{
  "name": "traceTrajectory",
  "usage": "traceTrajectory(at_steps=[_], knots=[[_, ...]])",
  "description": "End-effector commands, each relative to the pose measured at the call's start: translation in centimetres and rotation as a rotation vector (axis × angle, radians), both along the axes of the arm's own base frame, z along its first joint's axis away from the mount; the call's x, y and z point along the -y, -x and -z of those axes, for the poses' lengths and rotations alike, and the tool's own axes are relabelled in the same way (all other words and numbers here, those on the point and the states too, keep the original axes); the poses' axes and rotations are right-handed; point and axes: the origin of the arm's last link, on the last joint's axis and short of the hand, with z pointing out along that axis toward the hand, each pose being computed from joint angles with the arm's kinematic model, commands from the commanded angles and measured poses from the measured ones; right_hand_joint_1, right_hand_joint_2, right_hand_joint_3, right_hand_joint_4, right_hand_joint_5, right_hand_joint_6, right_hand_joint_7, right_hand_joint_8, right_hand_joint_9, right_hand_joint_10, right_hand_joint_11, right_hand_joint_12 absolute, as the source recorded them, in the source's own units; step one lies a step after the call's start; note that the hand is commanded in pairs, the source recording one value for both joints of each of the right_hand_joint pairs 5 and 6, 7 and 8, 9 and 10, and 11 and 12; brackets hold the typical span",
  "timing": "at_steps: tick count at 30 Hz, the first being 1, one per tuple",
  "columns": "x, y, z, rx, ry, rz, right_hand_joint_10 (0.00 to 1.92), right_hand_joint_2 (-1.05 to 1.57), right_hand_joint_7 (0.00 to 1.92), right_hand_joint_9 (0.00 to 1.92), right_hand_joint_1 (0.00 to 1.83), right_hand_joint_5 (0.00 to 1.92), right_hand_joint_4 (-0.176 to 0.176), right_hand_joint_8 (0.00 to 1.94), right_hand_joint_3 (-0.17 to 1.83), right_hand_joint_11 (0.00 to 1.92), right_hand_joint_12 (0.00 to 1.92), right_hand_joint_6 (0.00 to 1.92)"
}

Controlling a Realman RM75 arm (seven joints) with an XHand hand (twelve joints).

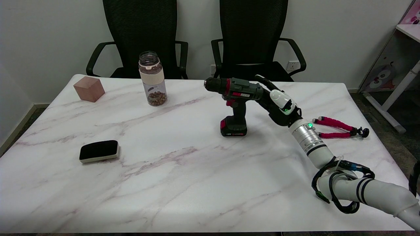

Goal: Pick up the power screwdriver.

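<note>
The right hand point(275, 100) is up against the back end of the power screwdriver point(237, 105) standing on the counter point(183, 177), can't tell if it's gripping.

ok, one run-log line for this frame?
phase: reach | right hand: at rear of power screwdriver, grasp unconfirmed | screwdriver: upright on table, not lifted

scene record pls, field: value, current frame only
target: power screwdriver, upright on its battery base, chuck pointing picture-left
robot hand: right robot hand at the screwdriver's rear end, contact unclear
lifted: no, base on marble table
left of target: jar of brown pieces, wooden cube, board eraser
right of target: red mini tripod
</note>
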Motion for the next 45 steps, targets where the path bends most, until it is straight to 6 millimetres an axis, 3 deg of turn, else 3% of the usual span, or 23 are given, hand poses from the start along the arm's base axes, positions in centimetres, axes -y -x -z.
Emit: traceTrajectory(at_steps=[1,9,45], knots=[[1.2,1.2,1.9,-0.079,-0.069,0.062,0.28,-0.10,0.45,0.28,0.91,0.45,0.176,0.45,0.91,0.32,0.32,0.45],[1.3,1.8,2.5,-0.088,-0.077,0.074,0.28,-0.17,0.43,0.28,0.91,0.43,0.176,0.43,0.95,0.33,0.33,0.43],[3.6,1.1,4.5,-0.197,-0.091,0.069,0.27,-0.27,0.37,0.27,0.91,0.37,0.176,0.37,0.87,0.31,0.31,0.37]])
